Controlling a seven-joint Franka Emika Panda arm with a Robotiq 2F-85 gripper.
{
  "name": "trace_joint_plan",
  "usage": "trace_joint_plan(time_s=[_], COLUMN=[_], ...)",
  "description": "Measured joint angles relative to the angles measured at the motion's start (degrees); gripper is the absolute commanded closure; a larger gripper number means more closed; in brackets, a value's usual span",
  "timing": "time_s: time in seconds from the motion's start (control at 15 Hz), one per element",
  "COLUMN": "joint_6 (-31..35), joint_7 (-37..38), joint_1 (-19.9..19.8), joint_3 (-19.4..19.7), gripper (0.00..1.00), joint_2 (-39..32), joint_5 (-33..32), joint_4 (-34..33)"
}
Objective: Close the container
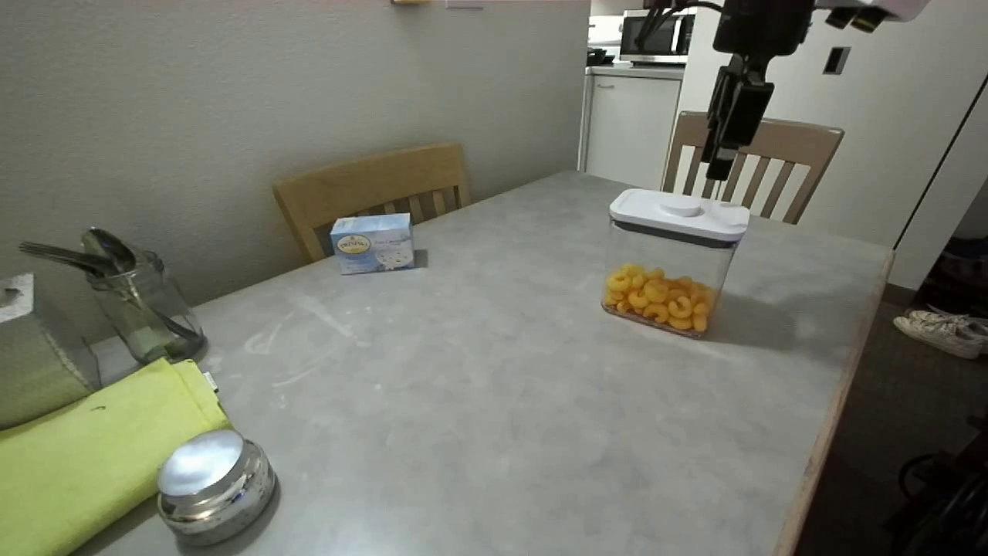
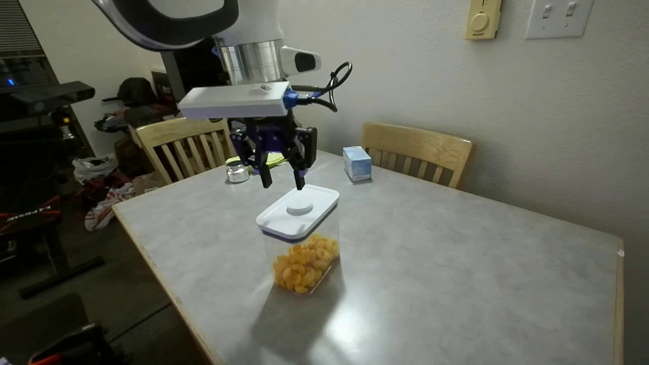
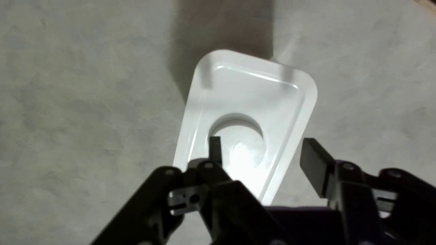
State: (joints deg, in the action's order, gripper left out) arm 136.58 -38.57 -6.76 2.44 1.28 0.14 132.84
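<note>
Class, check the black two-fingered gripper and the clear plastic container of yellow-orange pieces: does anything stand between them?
Nothing visible does. In both exterior views, no object shows between the black two-fingered gripper and the white rounded-rectangle lid atop the clear plastic container.

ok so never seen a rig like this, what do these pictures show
This is a robot arm. Its two-fingered gripper is open, holding nothing, above a clear container of yellow-orange pieces with a white lid on top. Two pictures come from cameras outside the robot; the third, from the wrist camera, looks down past the dark fingers at the lid. Also on the table are a light blue box, a glass jar of cutlery, a yellow cloth and a shiny metal tin.
</note>
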Motion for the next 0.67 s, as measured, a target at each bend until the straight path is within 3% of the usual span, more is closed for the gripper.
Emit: trace_joint_plan(time_s=[0.27,0.67], joint_6=[0.1,1.3], joint_7=[0.0,0.0], joint_1=[0.2,0.2], joint_3=[0.0,0.2], gripper=[0.95,1.0], joint_2=[-0.2,-0.9], joint_5=[0.1,0.9], joint_4=[0.8,2.2])
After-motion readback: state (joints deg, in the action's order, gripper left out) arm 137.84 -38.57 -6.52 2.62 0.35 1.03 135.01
